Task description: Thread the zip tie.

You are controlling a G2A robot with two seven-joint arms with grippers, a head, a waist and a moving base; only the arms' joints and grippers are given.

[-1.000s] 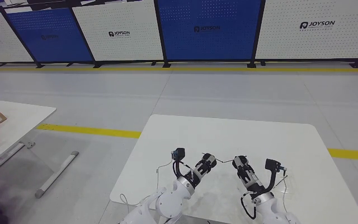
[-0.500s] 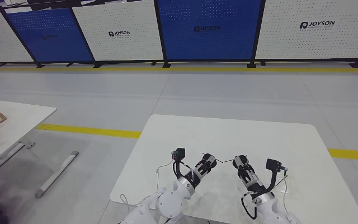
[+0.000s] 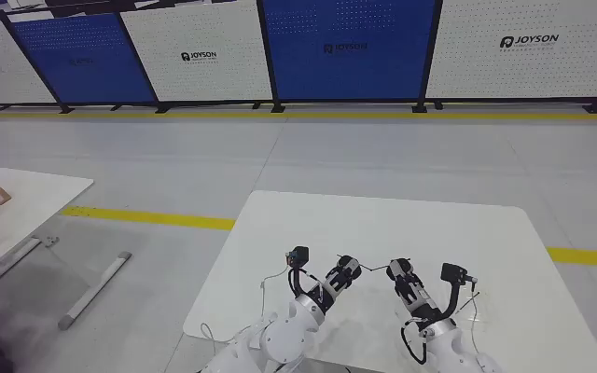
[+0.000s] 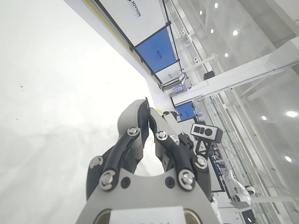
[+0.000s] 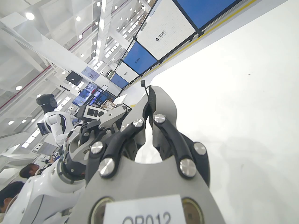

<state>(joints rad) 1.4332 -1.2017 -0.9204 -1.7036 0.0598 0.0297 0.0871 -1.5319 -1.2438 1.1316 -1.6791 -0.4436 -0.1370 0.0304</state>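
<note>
Both arms sit low over the white table (image 3: 392, 219), about midway along its near edge and well back from the far edge and from both far corners. The left gripper (image 3: 351, 266) and the right gripper (image 3: 394, 269) point toward each other with a small gap between their tips. The zip tie (image 3: 373, 268) shows in the top view as a thin dark line spanning that gap, held in the air above the tabletop, not lying on it.

In the right wrist view the right gripper (image 5: 149, 94) has its fingers pressed together on the black strap. The strap runs up between the ribbed pads (image 5: 150, 103), and the small square head of the zip tie (image 5: 143, 84) sticks out just past the fingertips.

In the left wrist view the left gripper (image 4: 148, 108) is likewise closed, pads meeting with hardly a slit between them. The strap is hard to make out there. Going by the top view, where the dark line ends at this gripper's tip, it appears to be pinching the tie's other end.

To the left of the work table the corner of a second white table (image 3: 42, 200) shows. A yellow floor line (image 3: 149, 218) passes behind the work table, and blue and white panels (image 3: 345, 51) stand along the far side of the floor.
</note>
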